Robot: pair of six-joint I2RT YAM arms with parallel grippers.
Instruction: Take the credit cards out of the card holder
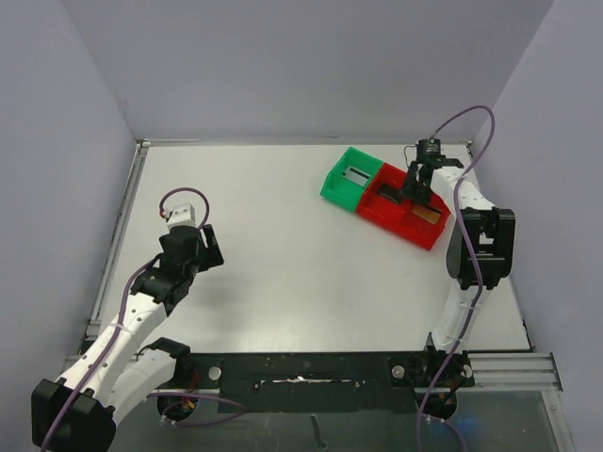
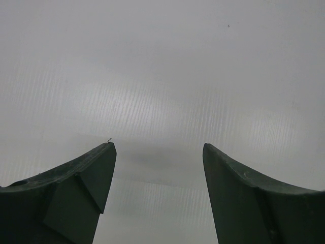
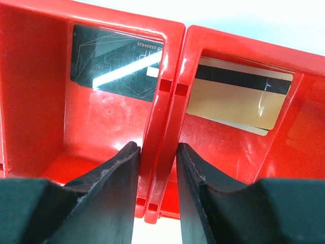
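Observation:
Two red bins serve as the card holder. My right gripper [image 3: 156, 147] hangs over these two red bins [image 1: 403, 209] at the back right of the table, its jaws astride the joined walls [image 3: 167, 86] between them and pressed against both sides. A black credit card [image 3: 117, 63] leans in the left red bin. Gold credit cards [image 3: 236, 96] with a black stripe lean in the right one. My left gripper [image 2: 158, 147] is open over bare white table on the left, holding nothing.
A green bin [image 1: 350, 177] adjoins the red bins on their left and holds a flat grey item [image 1: 356, 174]. Grey walls close the table on three sides. The left arm [image 1: 184, 247] is folded near the left edge.

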